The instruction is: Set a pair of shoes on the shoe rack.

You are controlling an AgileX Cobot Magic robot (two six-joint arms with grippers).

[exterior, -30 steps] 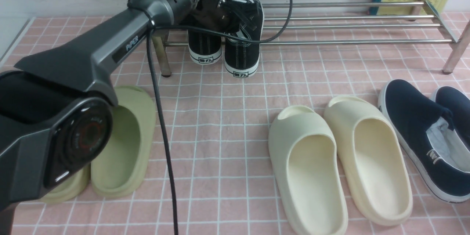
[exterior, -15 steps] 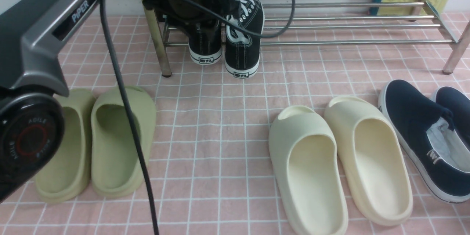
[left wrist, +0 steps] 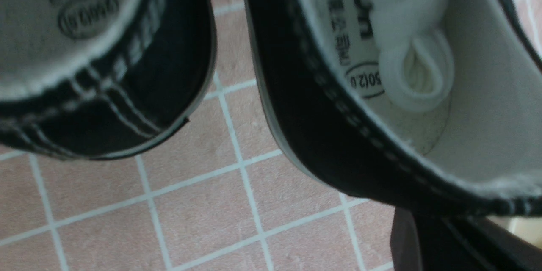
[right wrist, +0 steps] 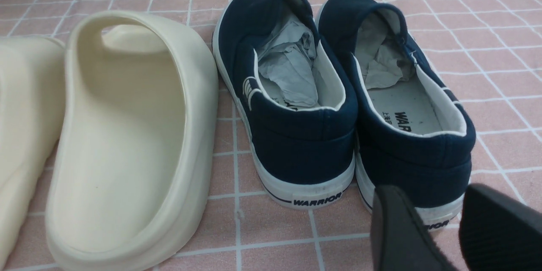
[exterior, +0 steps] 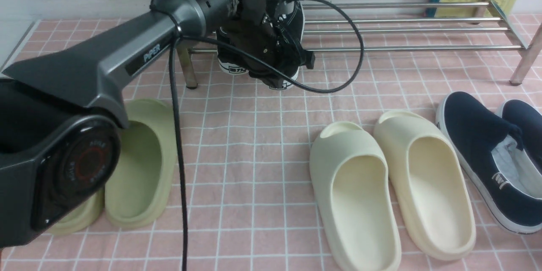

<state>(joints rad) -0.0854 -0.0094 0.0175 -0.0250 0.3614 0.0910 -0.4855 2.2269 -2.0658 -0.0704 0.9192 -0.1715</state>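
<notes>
There are 2 black canvas sneakers (exterior: 295, 21), and the pair sits at the left end of the 1 chrome shoe rack (exterior: 406, 47). Their toes are up on the bars and their heels jut out past the front bar, just beside the rack's left front leg. In the front view 5 long bars show.

The left gripper (exterior: 274, 77) hangs in front of the 2 heels and hides most of them. Its jaws are pressed together. The left wrist view shows both heel openings from above, with a dark finger (left wrist: 449, 245) just beside the nearer heel. Whether it touches the canvas cannot be told. The right gripper (right wrist: 453, 237) hovers low behind the 2 navy slip-ons (exterior: 478, 152), jaws spread with nothing between them.

On the pink gridded floor (exterior: 254, 144) lie 2 green foam slides (exterior: 139, 169) at the left, one mostly hidden behind the left arm. At the right are 2 cream foam slides (exterior: 355, 194), the outer one just beside the nearer slip-on.

A wide strip of floor runs between the green and cream pairs, up to the rack's front bar. 1 black cable (exterior: 180, 156) hangs across its left side. The rack reaches well to the right of the sneakers and ends at slanted legs. The outer slip-on is cut off by the view's right edge.
</notes>
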